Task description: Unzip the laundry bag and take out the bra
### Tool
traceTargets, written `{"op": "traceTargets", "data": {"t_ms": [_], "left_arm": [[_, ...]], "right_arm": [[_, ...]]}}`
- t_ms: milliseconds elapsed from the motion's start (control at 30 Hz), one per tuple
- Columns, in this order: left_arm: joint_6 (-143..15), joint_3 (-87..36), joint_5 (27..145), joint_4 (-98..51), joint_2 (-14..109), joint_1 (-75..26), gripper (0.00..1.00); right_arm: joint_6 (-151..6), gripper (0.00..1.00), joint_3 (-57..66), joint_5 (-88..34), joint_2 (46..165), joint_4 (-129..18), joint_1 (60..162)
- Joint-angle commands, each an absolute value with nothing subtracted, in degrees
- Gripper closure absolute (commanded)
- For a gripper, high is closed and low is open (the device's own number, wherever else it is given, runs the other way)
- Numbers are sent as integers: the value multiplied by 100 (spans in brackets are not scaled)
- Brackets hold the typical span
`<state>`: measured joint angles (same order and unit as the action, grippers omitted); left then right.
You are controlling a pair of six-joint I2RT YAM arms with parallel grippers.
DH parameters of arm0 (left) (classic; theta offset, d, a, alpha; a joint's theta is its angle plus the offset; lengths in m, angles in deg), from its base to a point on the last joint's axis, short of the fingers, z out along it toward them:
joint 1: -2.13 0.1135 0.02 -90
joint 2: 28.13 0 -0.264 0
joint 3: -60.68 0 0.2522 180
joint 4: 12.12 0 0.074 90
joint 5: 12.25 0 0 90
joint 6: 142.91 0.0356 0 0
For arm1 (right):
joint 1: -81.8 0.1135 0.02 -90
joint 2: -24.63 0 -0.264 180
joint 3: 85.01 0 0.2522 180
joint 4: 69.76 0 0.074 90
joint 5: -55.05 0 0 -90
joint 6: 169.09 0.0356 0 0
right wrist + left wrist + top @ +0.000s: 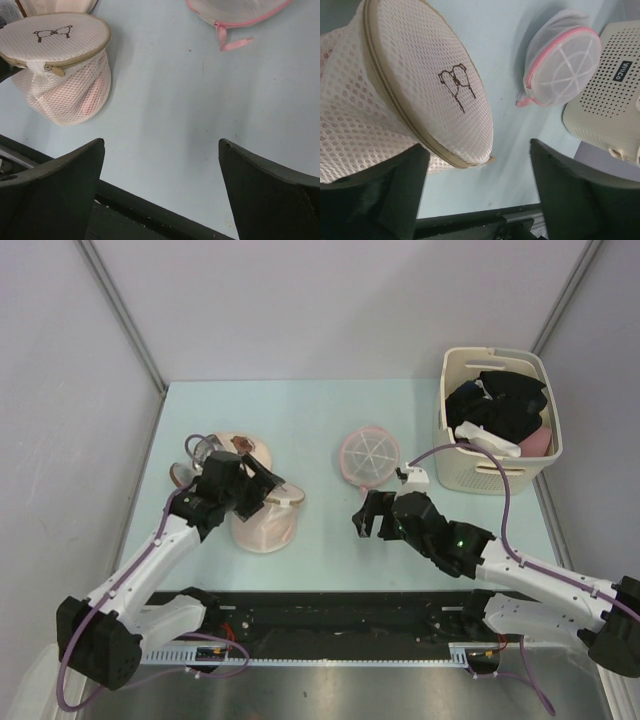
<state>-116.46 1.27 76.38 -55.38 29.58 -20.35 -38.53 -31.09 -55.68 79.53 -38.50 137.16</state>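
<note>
The laundry bag [268,523] is a pale pink-cream mesh drum standing on the table, zipped shut, with a dark bra mark on its top end [455,86]. It also shows in the right wrist view [65,75], with its tan zipper pull [53,70] at the rim. A pink tint shows through the mesh; the bra itself is hidden inside. My left gripper [266,486] [480,152] is open just above the bag's top rim, touching nothing. My right gripper [366,517] [161,145] is open and empty over bare table, to the right of the bag.
A flat pink disc bag with white spokes [368,455] [565,65] [235,10] lies mid-table. A cream basket [548,400] [605,95] holding black and white clothes stands at the back right. A beige dome [258,447] lies behind the left gripper.
</note>
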Motion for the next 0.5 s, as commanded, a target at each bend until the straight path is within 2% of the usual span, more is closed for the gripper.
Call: {"op": "traceTargets", "data": {"t_ms": [0,167,267,300,367,467], "left_arm": [[-11514,166,7722,-5251,3093,-2011,21],[-11593,438,7687,-5041,3058,-2011,45],[-11567,360,7696,-5180,3119,-2011,74],[-11549,298,7678,-5268,3119,-2011,88],[-11514,114,7591,-5400,2979,-2011,97],[-11470,-1,7485,-5506,2488,-2011,100]], "right_arm": [[-3787,0,-3100,-5859,7851,-3772,13753],[-4023,0,-3100,-5501,8035,-4131,13788],[-4261,0,-3091,-5410,8211,-4553,13928],[-4314,0,-3065,-5498,8229,-4606,14102],[-4428,0,-3030,-5831,8238,-4721,14314],[-4359,6,-2933,-6095,8185,-4730,14578]]}}
